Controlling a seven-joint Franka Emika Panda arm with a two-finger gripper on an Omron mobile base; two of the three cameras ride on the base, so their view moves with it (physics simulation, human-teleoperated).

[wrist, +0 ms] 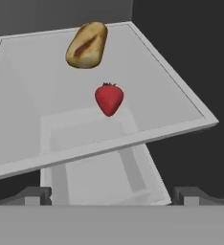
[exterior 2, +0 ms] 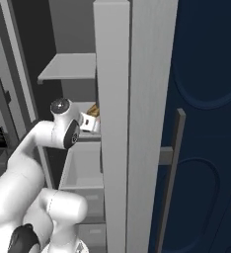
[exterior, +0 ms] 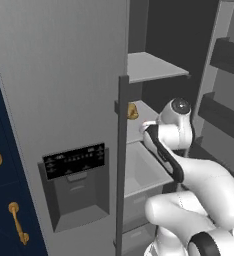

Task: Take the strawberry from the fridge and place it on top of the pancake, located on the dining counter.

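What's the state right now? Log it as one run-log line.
phase: reaching into fridge | gripper: open, empty | strawberry: on shelf, ahead of fingertips | tan-yellow lump: behind strawberry, apart | next: likely descend, grasp

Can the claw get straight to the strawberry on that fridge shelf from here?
Probably yes. In the hand view the strawberry lies on the open shelf ahead of the open claw, nothing between them; the tan lump sits beyond it.

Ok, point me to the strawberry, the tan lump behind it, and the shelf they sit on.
strawberry (wrist: 108, 98), hand view, middle of the red body.
tan lump (wrist: 87, 45), hand view, its centre.
shelf (wrist: 176, 86), hand view, bare grey surface to the strawberry's right.
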